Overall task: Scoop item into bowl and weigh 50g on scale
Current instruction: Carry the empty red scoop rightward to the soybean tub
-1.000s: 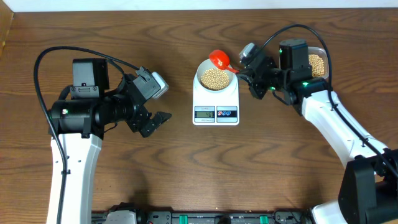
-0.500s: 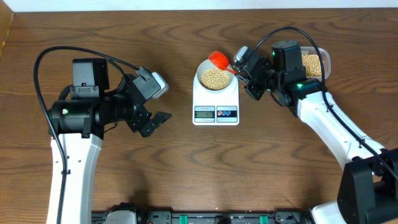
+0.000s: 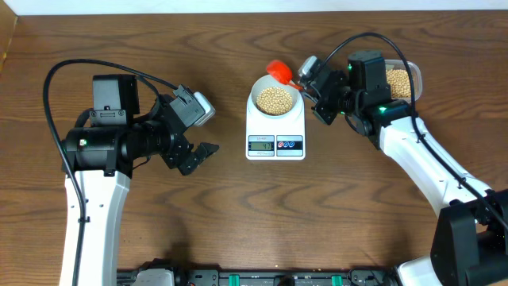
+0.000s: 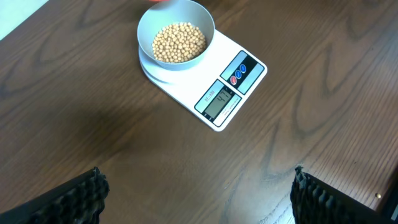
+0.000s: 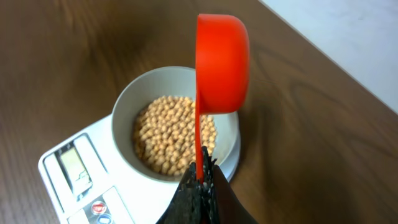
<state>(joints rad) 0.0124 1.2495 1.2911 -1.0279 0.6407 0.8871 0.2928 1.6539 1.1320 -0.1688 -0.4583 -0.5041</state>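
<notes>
The pale bowl (image 3: 275, 86) stands on the white scale (image 3: 275, 127), about half full of tan beans (image 3: 275, 98). My right gripper (image 3: 304, 83) is shut on the thin handle of a red scoop (image 3: 279, 71), whose cup hangs tipped on its side over the bowl's far rim. In the right wrist view the scoop (image 5: 222, 62) stands edge-up above the beans (image 5: 174, 140), handle pinched in the gripper (image 5: 202, 177). My left gripper (image 3: 202, 131) hovers open left of the scale, holding nothing; its view shows bowl (image 4: 146, 28) and scale (image 4: 239, 81) ahead.
A clear plastic tub (image 3: 401, 82) holding more beans sits at the far right behind my right wrist. The scale's display (image 3: 260, 144) and three round buttons face the table's front edge. Bare wooden table lies between the left gripper and the scale.
The right arm has shifted only slightly, keeping the red scoop in much the same place over the far rim. The left arm has not moved.
</notes>
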